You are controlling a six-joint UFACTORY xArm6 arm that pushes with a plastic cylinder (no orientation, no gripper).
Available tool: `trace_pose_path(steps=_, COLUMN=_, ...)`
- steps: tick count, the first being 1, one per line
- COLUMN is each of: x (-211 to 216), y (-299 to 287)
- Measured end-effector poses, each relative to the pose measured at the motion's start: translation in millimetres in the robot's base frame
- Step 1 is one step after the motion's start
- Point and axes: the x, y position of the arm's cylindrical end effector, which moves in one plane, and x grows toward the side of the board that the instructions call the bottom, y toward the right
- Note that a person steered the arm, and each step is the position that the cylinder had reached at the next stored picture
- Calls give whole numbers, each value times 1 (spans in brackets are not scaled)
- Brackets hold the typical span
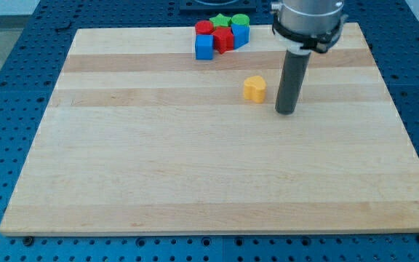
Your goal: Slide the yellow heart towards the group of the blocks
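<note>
The yellow heart [254, 89] lies on the wooden board [195, 167], right of centre in the upper half. My tip [286, 111] rests on the board just to the heart's right and slightly below it, a small gap apart. The group of blocks sits at the view's top: a blue cube [204, 48], a red star-like block [223, 40], a red cylinder [204, 28], a green block [220, 20], a green cylinder [240, 20] and a blue block [241, 33], packed together.
The board lies on a blue perforated table [6, 109]. The arm's grey wrist [308, 18] hangs above the board's top right.
</note>
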Motion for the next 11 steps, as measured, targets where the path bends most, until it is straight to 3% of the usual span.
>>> trace_pose_path(steps=2, x=-49, y=-63)
trace_pose_path(steps=4, x=-23, y=-31)
trace_pose_path(steps=5, x=4, y=-46)
trace_pose_path(steps=6, x=4, y=-85)
trace_pose_path(steps=9, x=-80, y=-94)
trace_pose_path(steps=10, x=-79, y=-93)
trace_pose_path(steps=11, x=-44, y=-98)
